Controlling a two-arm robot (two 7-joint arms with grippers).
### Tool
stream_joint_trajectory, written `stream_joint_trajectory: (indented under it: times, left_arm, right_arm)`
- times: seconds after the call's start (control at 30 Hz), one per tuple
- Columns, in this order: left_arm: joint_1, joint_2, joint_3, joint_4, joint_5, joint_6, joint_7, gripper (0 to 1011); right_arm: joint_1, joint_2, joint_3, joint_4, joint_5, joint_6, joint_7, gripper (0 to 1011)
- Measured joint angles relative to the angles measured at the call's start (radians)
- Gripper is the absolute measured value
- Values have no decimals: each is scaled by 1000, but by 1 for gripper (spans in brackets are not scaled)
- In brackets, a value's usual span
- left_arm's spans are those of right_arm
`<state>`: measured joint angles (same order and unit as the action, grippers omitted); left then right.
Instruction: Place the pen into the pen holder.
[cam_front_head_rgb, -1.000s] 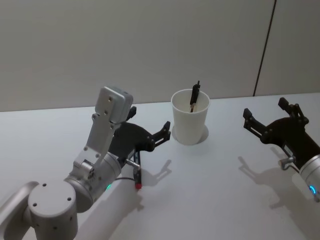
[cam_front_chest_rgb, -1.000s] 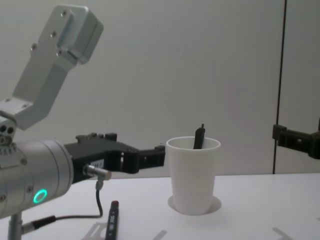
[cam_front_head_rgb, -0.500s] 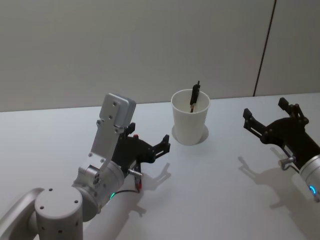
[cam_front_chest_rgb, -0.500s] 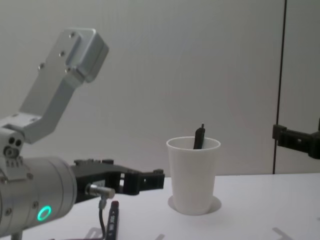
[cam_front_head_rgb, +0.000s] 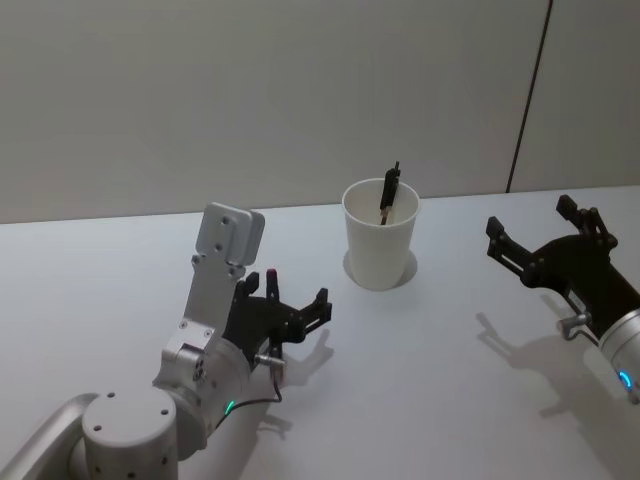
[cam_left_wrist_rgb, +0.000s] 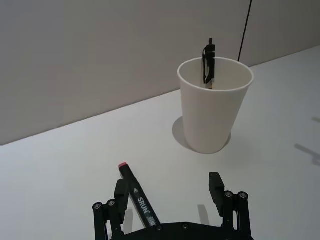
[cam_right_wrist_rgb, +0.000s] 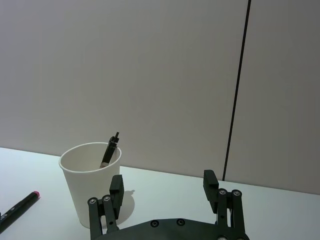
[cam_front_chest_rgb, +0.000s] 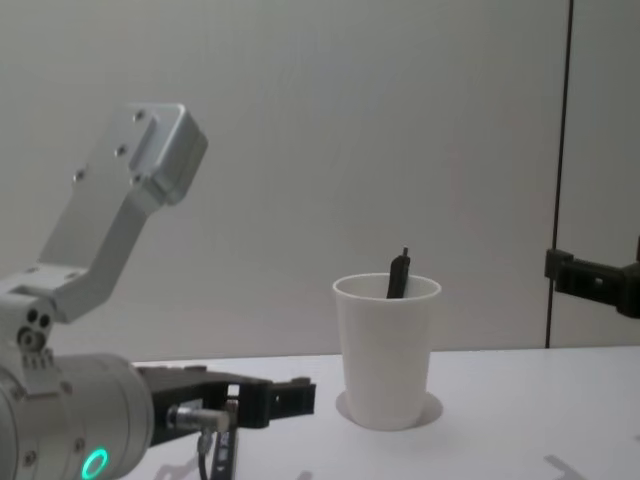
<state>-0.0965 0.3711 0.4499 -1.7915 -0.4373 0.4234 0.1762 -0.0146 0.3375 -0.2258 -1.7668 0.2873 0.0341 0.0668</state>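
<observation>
Wide-open left gripper (cam_front_head_rgb: 297, 294) sits low over the white table (cam_front_head_rgb: 450, 380), fingers spread to either side of the pen (cam_left_wrist_rgb: 138, 199), w/ no grip on it. Pen is a black marker w/ pink end and white lettering, lying flat on the tabletop. Seen from the left wrist cam, its pink end points roughly toward the wall (cam_front_head_rgb: 200, 100) and its other end runs under the gripper body. It lies between the two fingers (cam_left_wrist_rgb: 120, 192) but close beside one, well apart from the other. Cannot tell whether that finger touches it. From the chest cam the pen (cam_front_chest_rgb: 222, 455) shows below the black fingers.

Pen holder (cam_front_head_rgb: 380, 235), a plain white paper cup, stands upright farther back on the table, near the wall and to the robot's right of the left gripper, apart from it. A black clip pen (cam_front_head_rgb: 388, 190) already stands inside it, leaning on the far rim, top poking above the rim.

Right gripper (cam_front_head_rgb: 530, 222) is held above the table at the robot's right, well apart from the cup, fingers spread and empty. Its wrist cam looks past them at the cup (cam_right_wrist_rgb: 92, 180) and wall.
</observation>
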Motion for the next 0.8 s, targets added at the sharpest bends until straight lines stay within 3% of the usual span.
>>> stream_joint_trajectory:
  times: [0.47,0.8]
  left_arm:
    - [25,-20,-7,-4,-51,28,84,1001]
    - [33,-34,-11,-9,-63,56,115,1001]
  right_arm:
    - [0,0,0,0,0,0,0,1001]
    - [0,0,0,0,0,0,0,1001]
